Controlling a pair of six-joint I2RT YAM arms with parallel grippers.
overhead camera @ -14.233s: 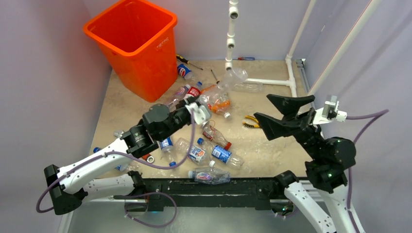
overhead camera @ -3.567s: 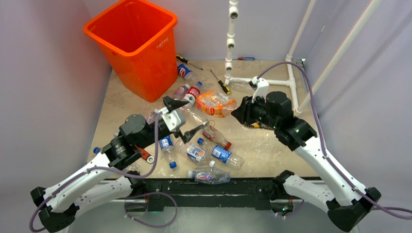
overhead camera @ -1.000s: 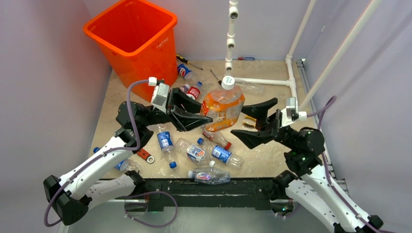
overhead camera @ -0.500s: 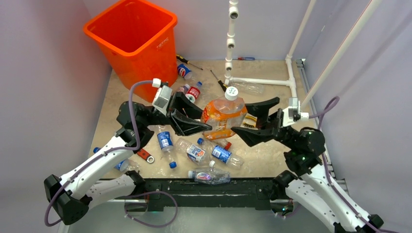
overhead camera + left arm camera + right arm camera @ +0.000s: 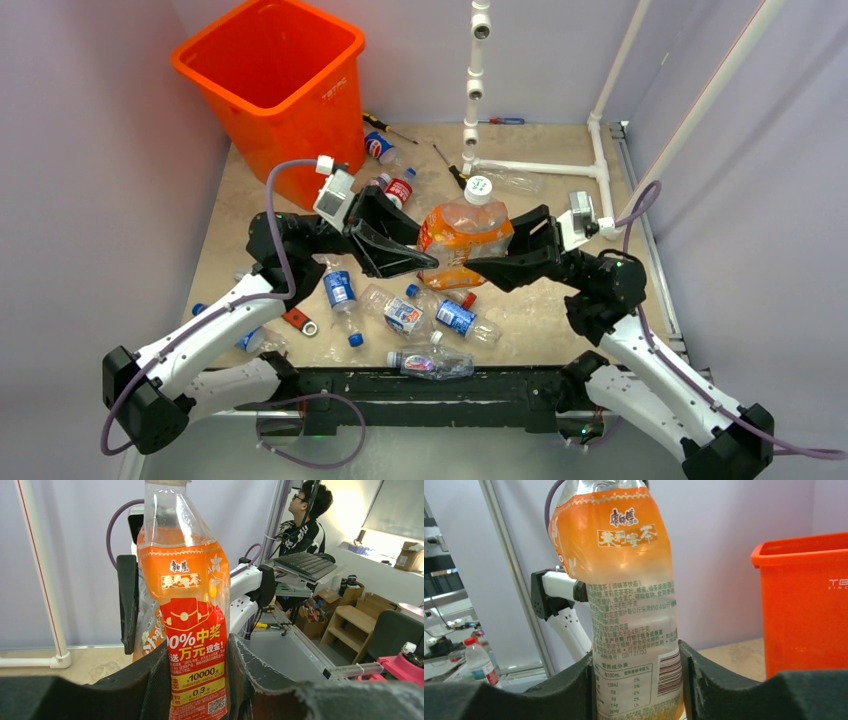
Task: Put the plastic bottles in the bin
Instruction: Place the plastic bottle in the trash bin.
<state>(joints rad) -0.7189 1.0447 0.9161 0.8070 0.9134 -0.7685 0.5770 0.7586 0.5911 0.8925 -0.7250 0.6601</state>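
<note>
- The left gripper (image 5: 425, 250) is pinching the large orange-labelled bottle (image 5: 460, 235) from the left. Its dark fingers (image 5: 150, 680) are pressing on either side of the lower label.
- The right gripper (image 5: 500, 248) is clamping the same bottle from the right. In the right wrist view its fingers (image 5: 724, 680) are touching the lower body on both sides.
- The bottle is standing upright between the two grippers, over the middle of the table (image 5: 570, 320), with its white cap (image 5: 480, 186) pointing up.
- The orange bin (image 5: 300, 140) is standing at the far left corner, mouth up, well apart from the held bottle.
- Small bottles (image 5: 440, 312) are lying on the table just near of the grippers, and others (image 5: 398, 188) are lying beside the bin's right wall.
- A white pipe frame (image 5: 475, 90) is rising at the far side, with a screwdriver (image 5: 385, 125) lying between it and the bin.
</note>
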